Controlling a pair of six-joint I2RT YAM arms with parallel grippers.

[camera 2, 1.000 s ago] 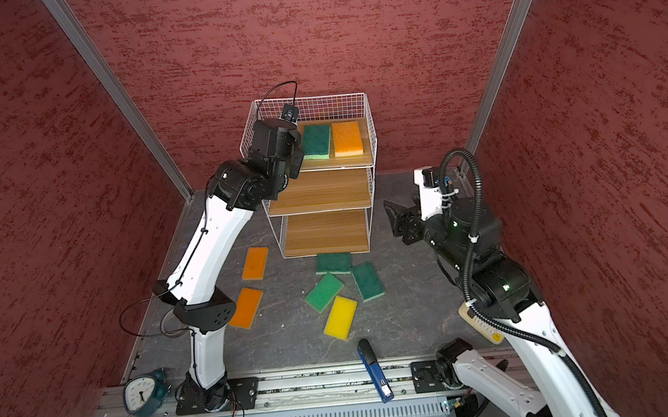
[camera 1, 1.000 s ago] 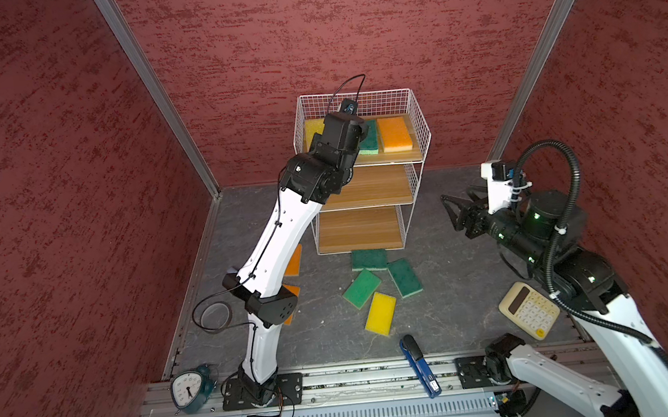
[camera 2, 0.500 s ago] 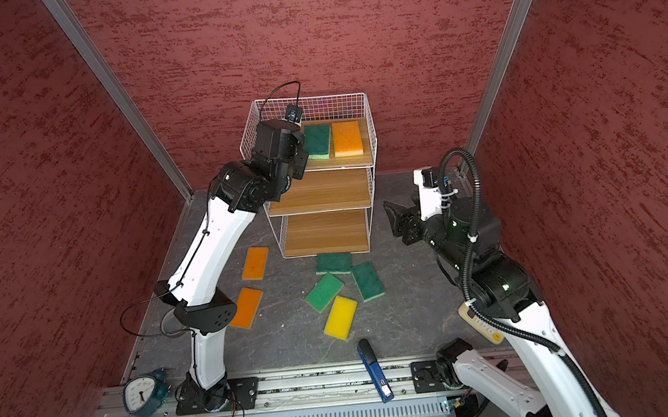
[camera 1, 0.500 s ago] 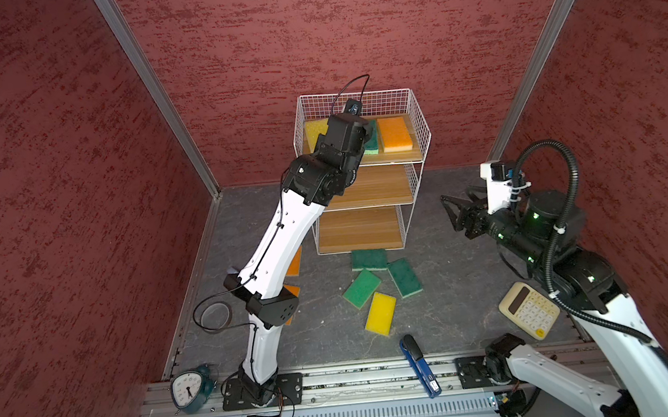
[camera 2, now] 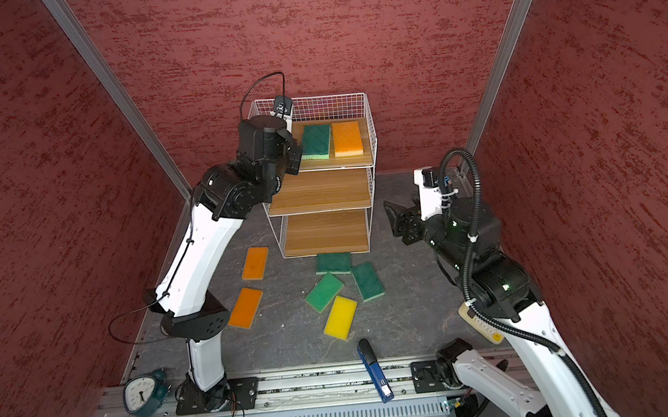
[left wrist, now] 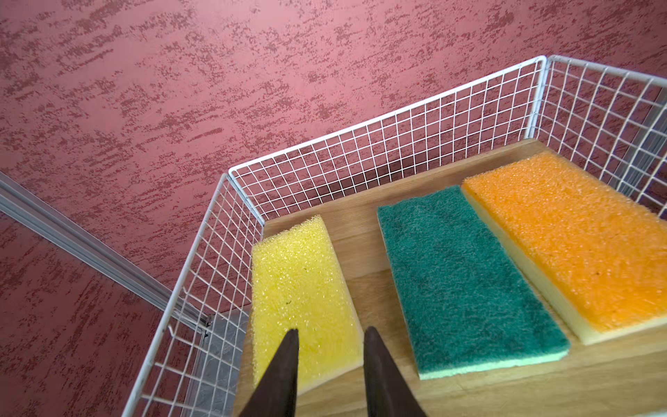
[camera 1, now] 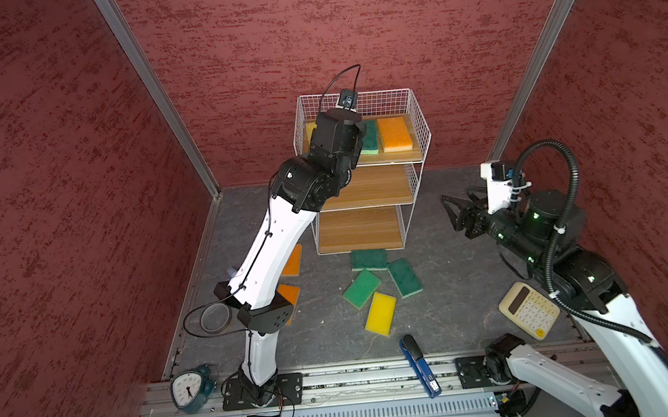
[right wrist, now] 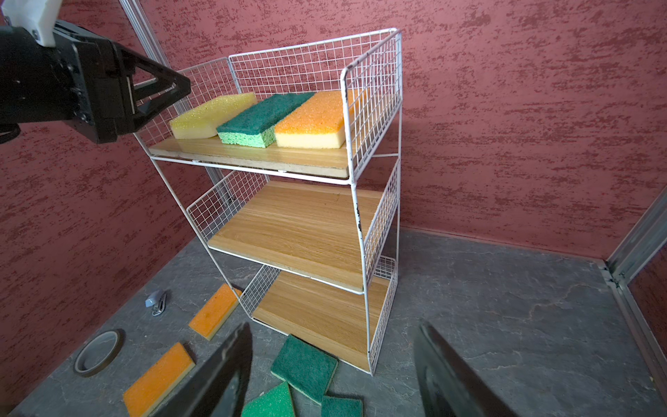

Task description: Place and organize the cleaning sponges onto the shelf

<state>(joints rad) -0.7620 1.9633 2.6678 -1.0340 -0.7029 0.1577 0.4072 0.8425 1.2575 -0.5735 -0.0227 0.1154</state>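
Note:
The shelf (camera 2: pixel 322 194) stands at the back. On its top board (left wrist: pixel 364 249) lie a yellow sponge (left wrist: pixel 303 289), a dark green one (left wrist: pixel 465 274) and an orange one (left wrist: pixel 577 234), side by side. My left gripper (left wrist: pixel 331 330) hovers open over the yellow sponge's near end, holding nothing; the right wrist view shows this left gripper (right wrist: pixel 180 86) at the top tier's corner. On the floor lie three green sponges (camera 2: pixel 332 262) (camera 2: pixel 324 292) (camera 2: pixel 367 281), one yellow (camera 2: pixel 340 316) and two orange (camera 2: pixel 255 263) (camera 2: pixel 245 307). My right gripper (camera 1: pixel 451 206) hangs open and empty to the right of the shelf.
The middle board (right wrist: pixel 299 234) and bottom board (right wrist: pixel 317 310) are bare. A blue stapler (camera 2: pixel 375 370) and an alarm clock (camera 2: pixel 141 395) lie by the front rail. A calculator (camera 1: pixel 529 311) sits under the right arm. A tape roll (right wrist: pixel 97 352) lies at the left.
The left jaws have opened and let go of the yellow sponge, which now rests on the top board. The right arm has not moved.

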